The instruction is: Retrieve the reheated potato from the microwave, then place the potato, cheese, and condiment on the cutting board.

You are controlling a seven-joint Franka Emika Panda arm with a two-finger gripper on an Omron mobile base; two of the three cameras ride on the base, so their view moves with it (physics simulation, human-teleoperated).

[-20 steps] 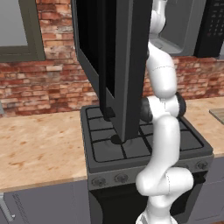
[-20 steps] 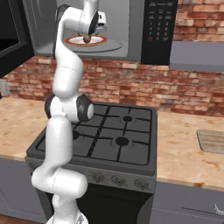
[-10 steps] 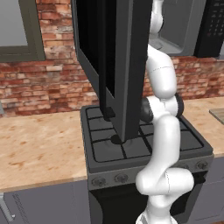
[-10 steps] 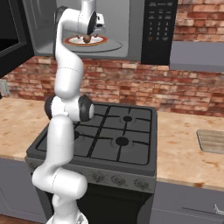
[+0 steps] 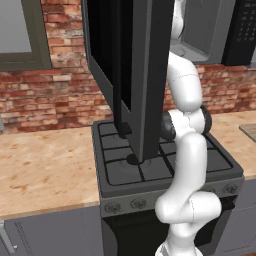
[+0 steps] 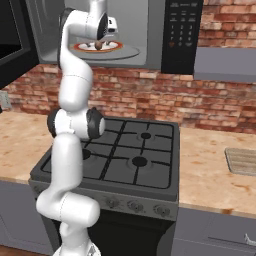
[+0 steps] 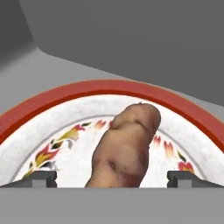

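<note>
Pincer (image 7: 112, 178) spread wide inside the microwave (image 6: 150, 30), potato (image 7: 124, 151) lying between its tips, long axis pointing away along the approach.

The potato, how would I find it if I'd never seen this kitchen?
Look above the stove at the open microwave. Inside sits a white plate with a red rim and flame patterns. The potato is the brown, lumpy oval lying on that plate, between the tips of the open pincer.
</note>
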